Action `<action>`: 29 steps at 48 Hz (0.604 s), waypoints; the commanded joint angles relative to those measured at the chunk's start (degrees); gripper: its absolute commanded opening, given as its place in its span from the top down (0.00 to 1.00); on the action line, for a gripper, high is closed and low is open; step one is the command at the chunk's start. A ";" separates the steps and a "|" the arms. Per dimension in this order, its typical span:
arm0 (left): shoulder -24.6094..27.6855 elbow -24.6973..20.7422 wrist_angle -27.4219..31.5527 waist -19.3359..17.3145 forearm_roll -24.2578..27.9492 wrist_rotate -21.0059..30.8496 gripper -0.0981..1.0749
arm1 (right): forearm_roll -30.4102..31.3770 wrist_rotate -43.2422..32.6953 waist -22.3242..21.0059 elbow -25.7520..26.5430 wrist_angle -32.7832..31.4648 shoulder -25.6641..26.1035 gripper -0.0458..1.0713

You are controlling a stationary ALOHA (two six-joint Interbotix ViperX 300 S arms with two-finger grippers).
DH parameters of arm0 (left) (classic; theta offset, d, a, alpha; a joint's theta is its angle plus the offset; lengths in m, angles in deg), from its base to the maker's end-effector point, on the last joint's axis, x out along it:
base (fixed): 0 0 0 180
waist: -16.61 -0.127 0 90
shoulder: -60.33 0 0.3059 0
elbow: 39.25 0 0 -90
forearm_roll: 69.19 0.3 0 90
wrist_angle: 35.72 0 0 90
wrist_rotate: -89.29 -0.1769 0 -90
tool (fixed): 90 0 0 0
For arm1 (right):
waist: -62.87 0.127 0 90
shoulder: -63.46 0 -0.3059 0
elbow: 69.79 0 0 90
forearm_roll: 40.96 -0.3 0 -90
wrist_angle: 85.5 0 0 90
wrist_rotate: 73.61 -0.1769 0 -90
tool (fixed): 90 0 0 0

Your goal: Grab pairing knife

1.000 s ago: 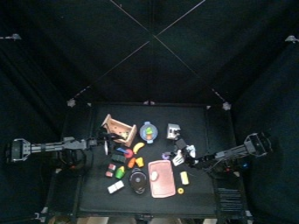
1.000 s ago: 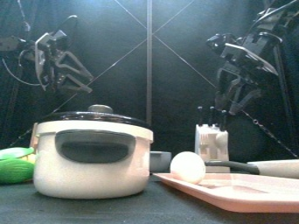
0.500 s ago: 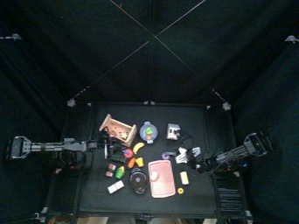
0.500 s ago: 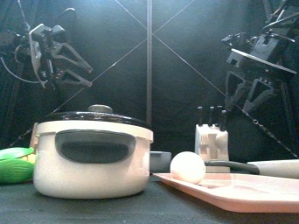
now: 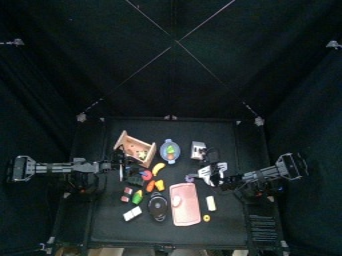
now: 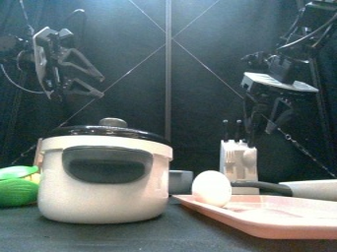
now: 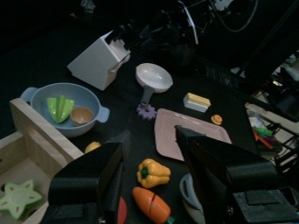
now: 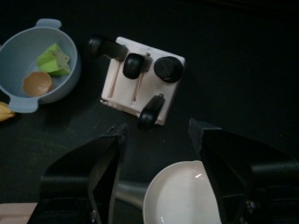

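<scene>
The white knife block (image 8: 140,80) holds several black knife handles (image 8: 152,110); I cannot tell which is the paring knife. The block also shows in the top view (image 5: 198,151), the front view (image 6: 237,156) and the left wrist view (image 7: 100,59). My right gripper (image 8: 158,133) is open and empty, hanging above the table just beside the block, apart from it; it also shows in the top view (image 5: 211,175) and the front view (image 6: 270,98). My left gripper (image 7: 152,144) is open and empty, held high at the table's left side (image 5: 96,170).
A blue bowl (image 8: 35,57) with food sits next to the block, and a white pan (image 8: 187,197) lies under the right gripper. A pink cutting board (image 5: 189,204), a pot (image 6: 105,172), a wooden rack (image 5: 135,146) and toy foods crowd the table.
My right gripper has moved toward the back of the table, closer to the knife block. The left arm shifted slightly outward, then held still.
</scene>
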 commanded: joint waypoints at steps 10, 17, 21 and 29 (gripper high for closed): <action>0.09 -0.70 -0.44 0.09 0.00 -0.09 0.20 | 1.05 -0.26 -3.43 1.58 2.20 -0.79 0.15; 0.09 -0.53 -0.44 0.09 0.00 -0.09 0.20 | 0.88 -0.26 -4.39 1.58 2.29 -1.41 0.15; 0.09 -0.35 -0.44 0.00 0.00 -0.09 0.20 | 0.62 -0.26 -4.66 1.67 2.29 -1.67 0.16; 0.09 -0.35 -0.44 -0.18 0.00 -0.09 0.20 | 0.97 -0.26 -5.10 2.20 2.29 -2.29 0.17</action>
